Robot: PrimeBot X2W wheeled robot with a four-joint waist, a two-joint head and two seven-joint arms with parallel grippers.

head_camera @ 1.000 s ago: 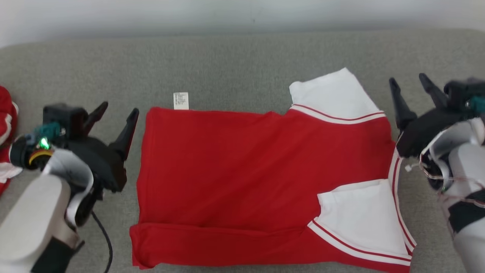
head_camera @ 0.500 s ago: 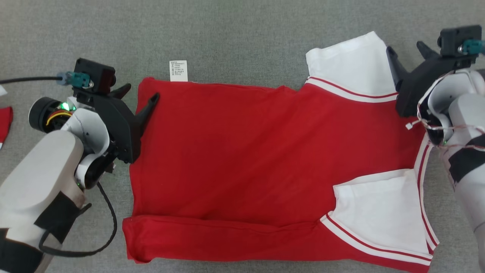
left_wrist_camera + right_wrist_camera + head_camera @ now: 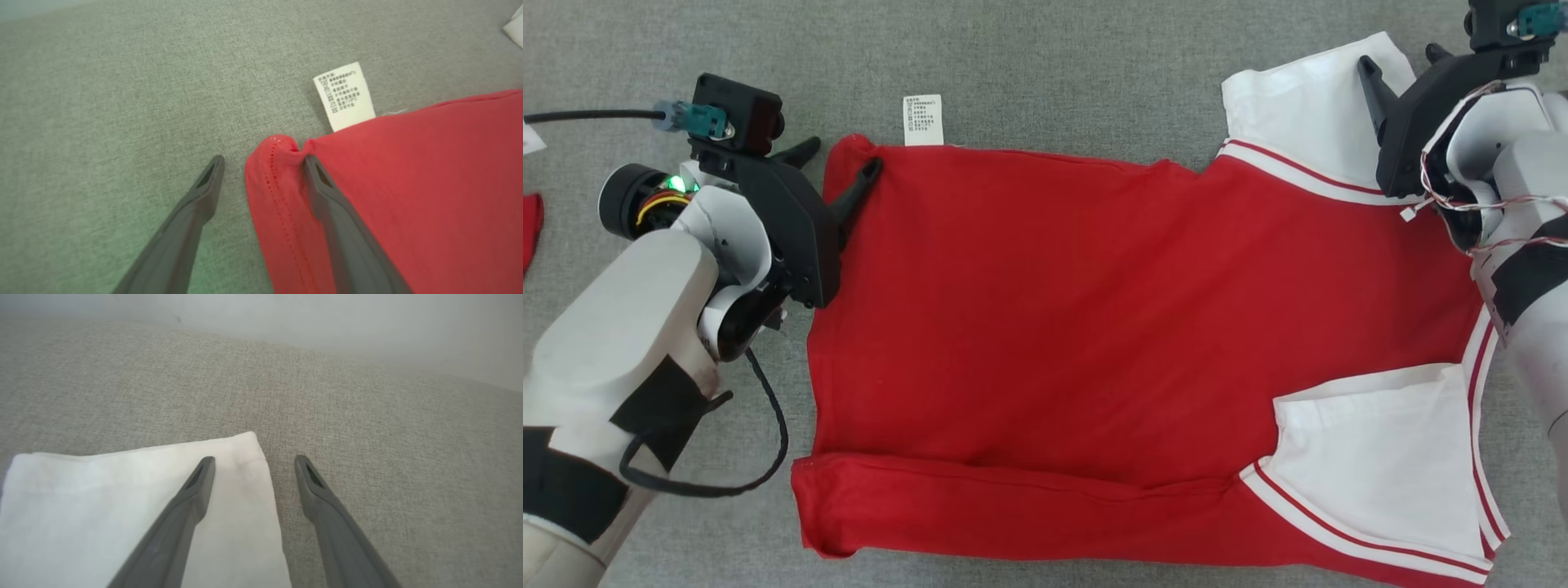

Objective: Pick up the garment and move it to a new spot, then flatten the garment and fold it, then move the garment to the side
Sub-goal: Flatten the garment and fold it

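Observation:
The garment (image 3: pixel 1094 327), a red shirt with white sleeves and striped trim, lies spread on the grey cloth surface, its near edge folded up in a band. My left gripper (image 3: pixel 844 157) is open at the far left corner. In the left wrist view one finger rests on the red cloth (image 3: pixel 408 183) and the other on the grey surface, with the hem corner between them under the left gripper (image 3: pixel 263 159). My right gripper (image 3: pixel 1401 57) is open at the far white sleeve (image 3: pixel 1298 106). It straddles the corner of that sleeve (image 3: pixel 102 510), seen at the right gripper (image 3: pixel 254 458).
A white care label (image 3: pixel 923 120) sticks out from the shirt's far edge, also visible as the label (image 3: pixel 345 96). Another red cloth (image 3: pixel 529 229) and a white scrap (image 3: pixel 531 139) lie at the far left. A black cable (image 3: pixel 760 457) loops from my left arm.
The head camera has tilted down closer to the surface. Both open grippers have come in from beside the shirt to its far corners, left at the hem, right at the white sleeve.

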